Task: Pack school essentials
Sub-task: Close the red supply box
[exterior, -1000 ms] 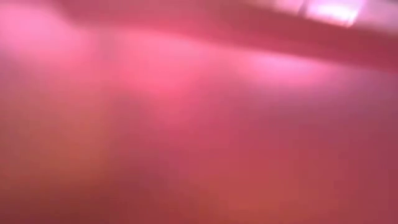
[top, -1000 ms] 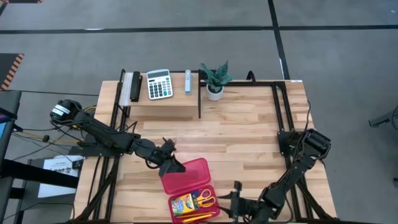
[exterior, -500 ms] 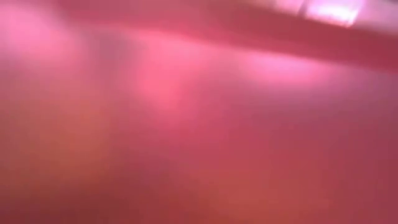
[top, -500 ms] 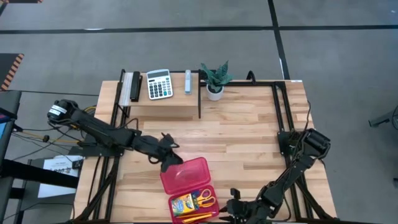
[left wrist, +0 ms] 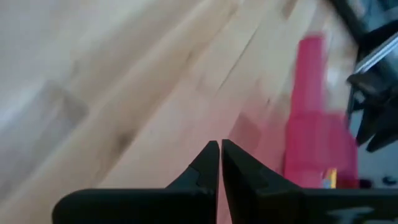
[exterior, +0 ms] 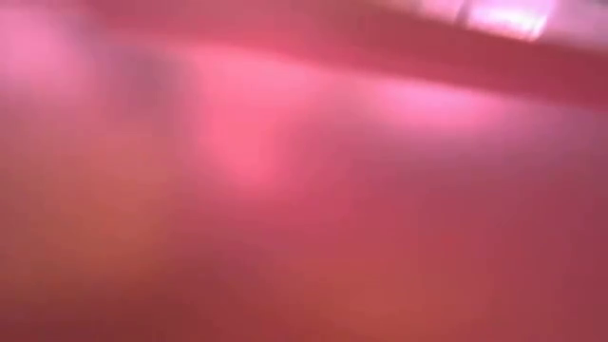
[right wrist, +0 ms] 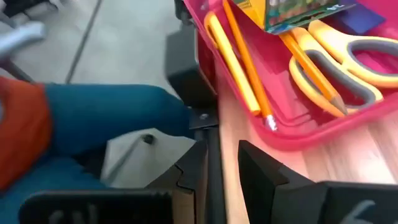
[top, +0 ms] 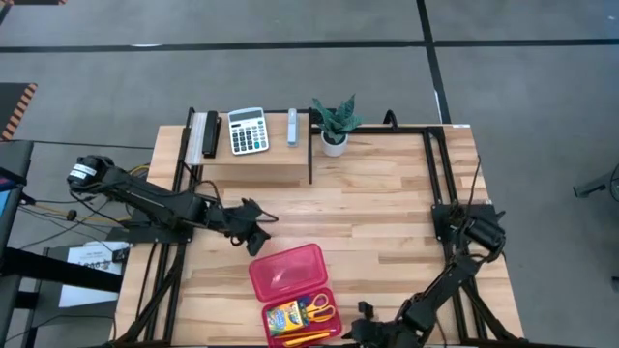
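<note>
since the earlier frame the left jaws point(top: 253, 225) have drawn back from the lid of the red case point(top: 290, 291) and now sit just beyond its far-left corner, fingers together and holding nothing. the right jaws point(top: 368, 324) have slid nearer the surface's point(top: 387, 232) front edge, beside the case's open tray, fingers slightly apart and empty. the tray holds the crayon box point(right wrist: 292, 11), yellow-handled scissors point(right wrist: 339, 59), orange pencil point(right wrist: 249, 62) and yellow stick point(right wrist: 230, 59). pencil and stick lie side by side along the tray's front wall, long axes parallel to it. the low view shows only a red blur.
</note>
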`<state>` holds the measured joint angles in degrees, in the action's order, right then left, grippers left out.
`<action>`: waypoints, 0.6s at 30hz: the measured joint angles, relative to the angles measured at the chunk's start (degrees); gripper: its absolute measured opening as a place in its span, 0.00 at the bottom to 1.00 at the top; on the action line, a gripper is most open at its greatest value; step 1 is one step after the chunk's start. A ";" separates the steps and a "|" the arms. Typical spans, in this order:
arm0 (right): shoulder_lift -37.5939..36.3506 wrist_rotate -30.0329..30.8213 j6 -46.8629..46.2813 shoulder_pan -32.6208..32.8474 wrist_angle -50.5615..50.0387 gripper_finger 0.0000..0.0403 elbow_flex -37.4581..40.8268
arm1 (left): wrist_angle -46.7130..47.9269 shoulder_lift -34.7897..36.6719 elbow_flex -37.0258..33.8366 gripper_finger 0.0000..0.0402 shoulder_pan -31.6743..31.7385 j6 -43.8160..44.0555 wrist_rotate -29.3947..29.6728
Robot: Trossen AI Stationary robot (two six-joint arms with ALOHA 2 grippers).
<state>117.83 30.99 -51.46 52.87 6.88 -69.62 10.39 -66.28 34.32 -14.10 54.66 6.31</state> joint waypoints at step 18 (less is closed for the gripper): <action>3.40 -0.70 11.12 -4.69 -1.21 0.18 -4.13 | -11.86 -7.52 0.07 0.00 -4.54 3.49 -2.54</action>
<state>121.23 30.29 -40.34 48.18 5.66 -73.76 -1.47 -73.80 34.40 -18.64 58.15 3.77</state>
